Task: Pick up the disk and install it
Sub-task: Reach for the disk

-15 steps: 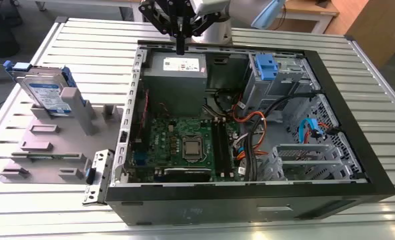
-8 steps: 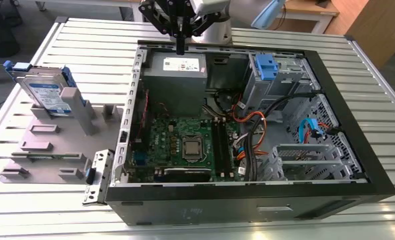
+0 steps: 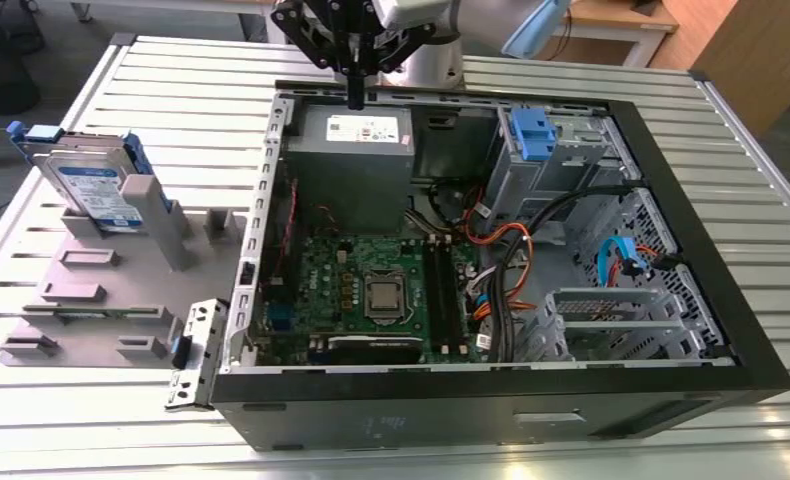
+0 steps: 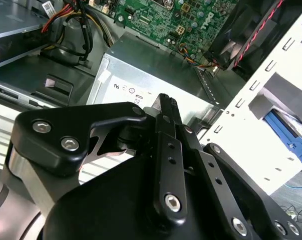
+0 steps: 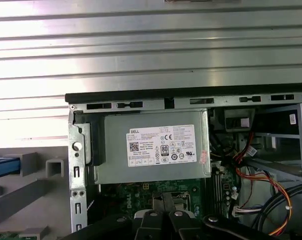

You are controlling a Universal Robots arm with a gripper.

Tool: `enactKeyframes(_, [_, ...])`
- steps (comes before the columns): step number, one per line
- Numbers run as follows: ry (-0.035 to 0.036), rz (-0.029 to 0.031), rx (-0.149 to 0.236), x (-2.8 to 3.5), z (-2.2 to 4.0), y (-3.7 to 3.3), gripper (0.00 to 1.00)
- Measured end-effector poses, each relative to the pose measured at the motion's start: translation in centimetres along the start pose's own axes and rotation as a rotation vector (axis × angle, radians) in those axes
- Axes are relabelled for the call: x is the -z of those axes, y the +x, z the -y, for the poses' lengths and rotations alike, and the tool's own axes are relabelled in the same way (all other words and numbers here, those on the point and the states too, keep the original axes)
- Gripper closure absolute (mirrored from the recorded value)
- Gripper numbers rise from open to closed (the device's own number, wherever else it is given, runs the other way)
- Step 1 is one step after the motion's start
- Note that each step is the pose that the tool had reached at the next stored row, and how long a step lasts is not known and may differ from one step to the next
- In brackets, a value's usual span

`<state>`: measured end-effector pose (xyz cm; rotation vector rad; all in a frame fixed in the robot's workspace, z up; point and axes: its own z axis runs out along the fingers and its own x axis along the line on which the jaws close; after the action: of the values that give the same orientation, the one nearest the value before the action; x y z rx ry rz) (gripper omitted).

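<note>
Fingers [image 3: 355, 92] are pressed together and hold nothing. They hang pointing down over the far end of the open computer case [image 3: 710, 290], just above the grey power box [image 3: 352, 160].

The disk [image 3: 91, 190] is not in the case. It stands on its edge, leaning a little, in a grey rack [image 3: 102, 290] on the worktop [image 3: 168, 80]. A blue frame [image 3: 142, 175] goes around it.

From the fingers, the disk is well off toward the exterior view's left and a bit nearer, past the case wall. Its label side faces up and out. I cannot tell which way its long side runs.
</note>
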<state>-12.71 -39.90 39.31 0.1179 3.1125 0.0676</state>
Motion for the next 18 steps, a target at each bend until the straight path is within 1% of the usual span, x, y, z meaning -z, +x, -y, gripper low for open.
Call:
enactKeyframes(6, [-0.0001, 0.0002, 0.000, 0.02, 0.09, 1.15, 0.89])
enactKeyframes(9, [0.0000, 0.0002, 0.000, 0.03, 0.12, 1.55, 0.89])
enactKeyframes(11, [-0.0001, 0.0002, 0.000, 0.03, 0.12, 1.68, 0.89])
enactKeyframes(18, [0.0000, 0.0002, 0.000, 0.03, 0.13, 1.74, 0.89])
